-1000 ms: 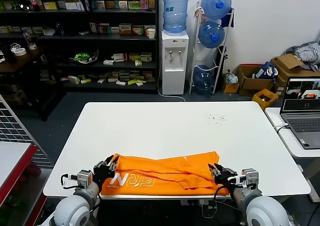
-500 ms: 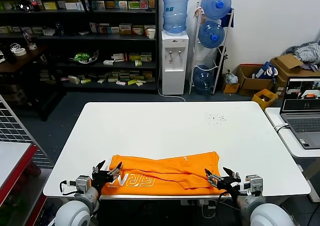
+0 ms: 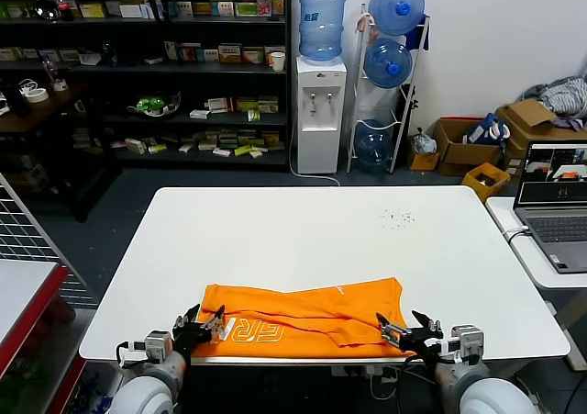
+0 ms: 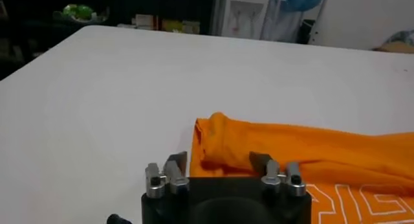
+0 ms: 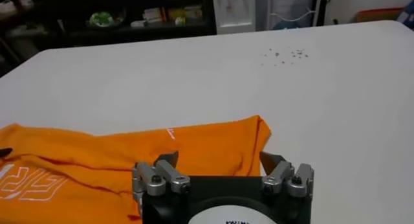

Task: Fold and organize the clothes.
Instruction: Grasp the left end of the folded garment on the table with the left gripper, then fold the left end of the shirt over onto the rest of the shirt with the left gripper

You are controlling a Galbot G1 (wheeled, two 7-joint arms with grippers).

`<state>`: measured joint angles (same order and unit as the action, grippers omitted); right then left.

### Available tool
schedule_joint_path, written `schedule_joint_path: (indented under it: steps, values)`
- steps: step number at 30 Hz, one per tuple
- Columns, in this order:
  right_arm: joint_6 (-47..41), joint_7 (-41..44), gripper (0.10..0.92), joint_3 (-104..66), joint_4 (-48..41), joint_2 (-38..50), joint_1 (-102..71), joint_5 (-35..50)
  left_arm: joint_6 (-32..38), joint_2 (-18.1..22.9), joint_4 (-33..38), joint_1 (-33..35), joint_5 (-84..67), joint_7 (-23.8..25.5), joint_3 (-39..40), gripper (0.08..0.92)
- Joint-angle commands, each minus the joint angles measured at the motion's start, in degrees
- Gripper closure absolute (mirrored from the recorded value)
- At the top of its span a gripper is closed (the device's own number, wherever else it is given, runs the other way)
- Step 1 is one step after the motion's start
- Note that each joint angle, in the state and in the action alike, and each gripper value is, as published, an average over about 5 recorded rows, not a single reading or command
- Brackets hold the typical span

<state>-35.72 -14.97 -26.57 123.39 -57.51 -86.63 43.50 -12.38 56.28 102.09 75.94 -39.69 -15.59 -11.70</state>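
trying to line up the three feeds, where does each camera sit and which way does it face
Head view: high on the robot, looking forward and down over the white table toward shelves; left gripper and right gripper show at the near edge.
Left wrist view: behind the open left gripper, facing the orange T-shirt.
Right wrist view: behind the open right gripper, facing the shirt's other end.
All share the T-shirt and table.
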Motion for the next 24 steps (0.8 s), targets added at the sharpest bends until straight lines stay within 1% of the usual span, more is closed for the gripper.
schedule_joint_path:
  steps: [1,10,11,16,19,24]
  values:
    - [0.1,0.2,0.203,-0.2,-0.2,-0.2,-0.2,-0.2,0.6,0.8,-1.0,0.5,0.5,0.0,0.4,0.432]
    - [0.3,0.2,0.203,0.4,-1.0,-0.8,0.5,-0.3,2.6,1.8,-0.6,0.3,2.1,0.1,0.3,0.692]
    - [0.3,0.2,0.203,0.5,-1.1,-0.8,0.5,-0.3,2.6,1.8,-0.4,0.2,2.2,0.1,0.2,0.709]
    - [0.6,0.2,0.203,0.7,-1.5,-1.2,1.0,-0.5,2.6,1.4,1.1,0.2,2.8,-0.3,-0.4,0.859]
    - [0.8,0.2,0.203,1.0,-1.7,-1.3,1.5,-0.6,2.5,-0.1,2.3,0.5,2.4,-0.6,-1.6,0.894]
    - [1.0,0.1,0.203,1.7,-2.1,-1.5,2.7,-0.7,2.1,-5.1,2.4,0.8,-0.1,-0.7,-5.9,0.894]
